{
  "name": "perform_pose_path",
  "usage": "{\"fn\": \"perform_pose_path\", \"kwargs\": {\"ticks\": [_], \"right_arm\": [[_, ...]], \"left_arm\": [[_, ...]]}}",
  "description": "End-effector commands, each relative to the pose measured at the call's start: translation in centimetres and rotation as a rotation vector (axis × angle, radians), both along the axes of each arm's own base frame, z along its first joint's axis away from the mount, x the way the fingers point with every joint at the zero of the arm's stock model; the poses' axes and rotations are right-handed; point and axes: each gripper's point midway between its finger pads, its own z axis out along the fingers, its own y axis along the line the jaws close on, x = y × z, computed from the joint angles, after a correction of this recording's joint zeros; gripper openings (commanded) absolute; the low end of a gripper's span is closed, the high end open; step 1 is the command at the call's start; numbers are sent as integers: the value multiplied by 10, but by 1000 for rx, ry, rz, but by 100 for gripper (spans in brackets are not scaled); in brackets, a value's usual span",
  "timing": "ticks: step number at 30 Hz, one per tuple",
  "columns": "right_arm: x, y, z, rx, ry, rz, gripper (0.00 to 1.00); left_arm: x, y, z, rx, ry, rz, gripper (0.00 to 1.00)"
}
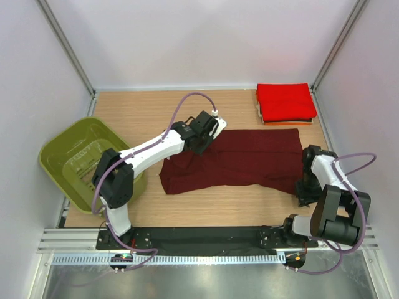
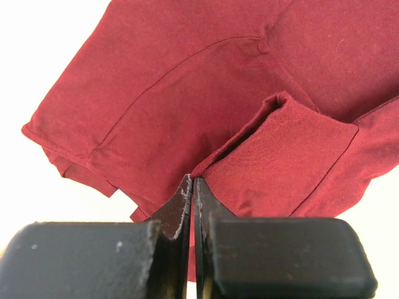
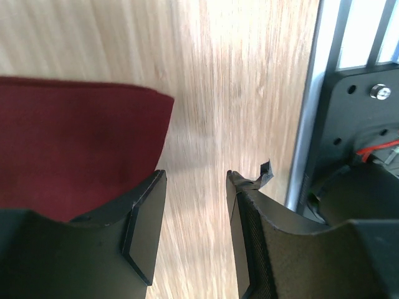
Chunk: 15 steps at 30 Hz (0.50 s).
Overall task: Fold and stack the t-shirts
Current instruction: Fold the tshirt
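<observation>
From above, you see the maroon t-shirt (image 1: pixel 243 159) lying spread across the middle of the wooden table (image 1: pixel 137 106), with both arms reaching to it: the left to its far-left edge, the right to its near-right corner. Only this view gives you the folded stack in the far-right corner, topped by a bright red t-shirt (image 1: pixel 285 99), and the olive-green basket (image 1: pixel 62 156) hanging over the table's left edge.

Your left wrist camera shows what the overhead cannot. The left gripper (image 2: pixel 192 182) has its jaws pressed tight together, with a raised ridge of maroon cloth running right up into the tips, so it is pinching the shirt. A sleeve hem lies at the right of that picture.

Your right wrist camera shows the right gripper (image 3: pixel 196 180) with its jaws about halfway apart and holding nothing. Bare wood shows in the gap, and the shirt's edge sits just beside the left finger (image 3: pixel 146 215).

The table is pale wood grain. White walls (image 1: pixel 187 43) enclose it on 3 sides, and a metal rail (image 1: pixel 206 256) runs along the near edge by the arm bases.
</observation>
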Motion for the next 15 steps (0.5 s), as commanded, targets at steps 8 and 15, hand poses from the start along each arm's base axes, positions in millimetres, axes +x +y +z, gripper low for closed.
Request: {"fn": "perform_pose_path", "kwargs": {"ticks": [8,15], "right_arm": [[11,-19,-34,-96,-147,-151,50],[7,-35,-23,-173,-116,-118,46]], "left_arm": [[0,2,0,0,-2,0,0],[2,1,1,3,-3,4,0]]}}
